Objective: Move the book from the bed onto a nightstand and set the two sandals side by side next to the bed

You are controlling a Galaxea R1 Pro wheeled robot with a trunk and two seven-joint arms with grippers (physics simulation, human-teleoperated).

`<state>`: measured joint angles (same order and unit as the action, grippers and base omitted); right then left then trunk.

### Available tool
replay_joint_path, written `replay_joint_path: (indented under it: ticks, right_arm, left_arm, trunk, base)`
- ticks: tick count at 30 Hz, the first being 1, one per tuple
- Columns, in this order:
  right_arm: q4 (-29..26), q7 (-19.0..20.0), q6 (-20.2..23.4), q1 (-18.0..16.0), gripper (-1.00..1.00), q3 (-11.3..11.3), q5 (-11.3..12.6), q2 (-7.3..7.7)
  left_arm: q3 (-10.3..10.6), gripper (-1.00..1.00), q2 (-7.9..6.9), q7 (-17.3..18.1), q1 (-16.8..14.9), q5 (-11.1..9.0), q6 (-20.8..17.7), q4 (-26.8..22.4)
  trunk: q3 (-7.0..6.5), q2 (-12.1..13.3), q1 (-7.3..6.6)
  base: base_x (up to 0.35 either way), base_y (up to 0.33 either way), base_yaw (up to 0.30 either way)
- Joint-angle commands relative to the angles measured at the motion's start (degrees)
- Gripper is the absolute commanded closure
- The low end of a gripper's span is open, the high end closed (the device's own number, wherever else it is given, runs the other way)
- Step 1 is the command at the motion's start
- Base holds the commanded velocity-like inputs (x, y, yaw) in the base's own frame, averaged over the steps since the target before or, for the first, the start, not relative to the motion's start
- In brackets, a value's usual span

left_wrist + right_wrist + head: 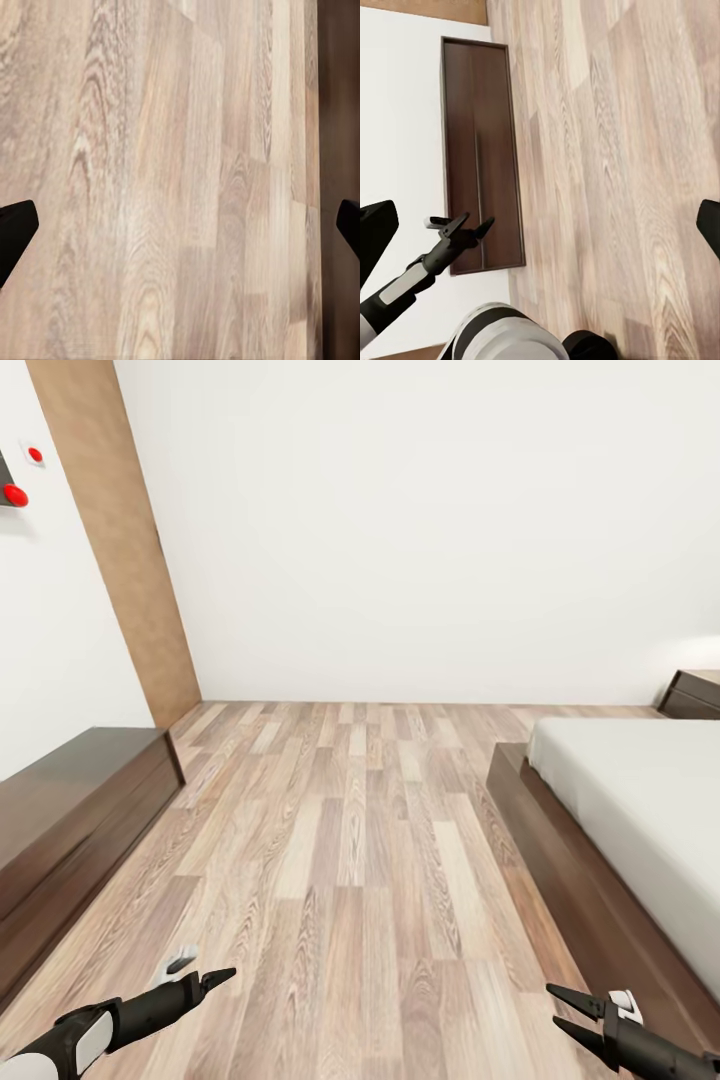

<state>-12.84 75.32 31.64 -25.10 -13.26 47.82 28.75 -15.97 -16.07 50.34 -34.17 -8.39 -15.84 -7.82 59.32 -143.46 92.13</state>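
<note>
The bed (pixel 640 800), with a grey mattress on a dark wood frame, runs along the right of the head view. A dark nightstand (pixel 693 695) stands at its far end against the white wall. The book and the sandals are out of view. My left gripper (pixel 205 968) hangs open low at the left over the plank floor, and it shows from the right wrist view as an open left gripper (pixel 461 225). Low at the right, close to the bed frame, my right gripper (pixel 553 1005) is open and holds nothing. In each wrist view the black fingertips (pixel 15 225) (pixel 375 232) sit far apart.
A long low dark cabinet (pixel 70 810) (pixel 480 150) lines the left wall. A tan wood panel (pixel 120 540) rises behind it, with red fittings (pixel 15 495) on the wall. The wood-plank floor (pixel 350 840) runs wide between cabinet and bed up to the white back wall.
</note>
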Motion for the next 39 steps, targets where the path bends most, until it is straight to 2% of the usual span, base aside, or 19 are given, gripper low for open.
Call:
replay_joint_path:
  ticks: [1, 31, 35, 39]
  right_arm:
    - [0.0, 0.1, 0.5, 0.0, -1.00, -0.5, 0.6, 0.03]
    - [0.0, 0.1, 0.6, 0.0, -1.00, -0.3, 0.9, 0.01]
    - [0.3, 0.0, 0.5, 0.0, -1.00, -0.1, 1.3, -0.18]
    - [0.5, 0.0, 0.5, 0.0, -1.00, 0.1, 2.8, -0.48]
  left_arm:
    - [0.2, -1.00, -0.02, 0.1, 0.0, -0.6, -0.6, 0.0]
    - [0.2, -1.00, 0.04, 0.1, 0.0, -0.6, -0.6, 0.0]
    - [0.2, -1.00, 0.05, 0.1, 0.0, -0.6, -0.6, 0.0]
    - [0.2, -1.00, 0.06, 0.1, 0.0, -0.6, -0.6, 0.0]
  trunk:
    - [0.05, 0.0, 0.01]
    - [0.05, 0.0, 0.01]
    - [0.05, 0.0, 0.01]
    - [0.05, 0.0, 0.01]
  base:
    - [0.198, 0.000, 0.000]
    - [0.196, 0.000, 0.000]
    - [0.188, 0.000, 0.000]
    - [0.188, 0.000, 0.000]
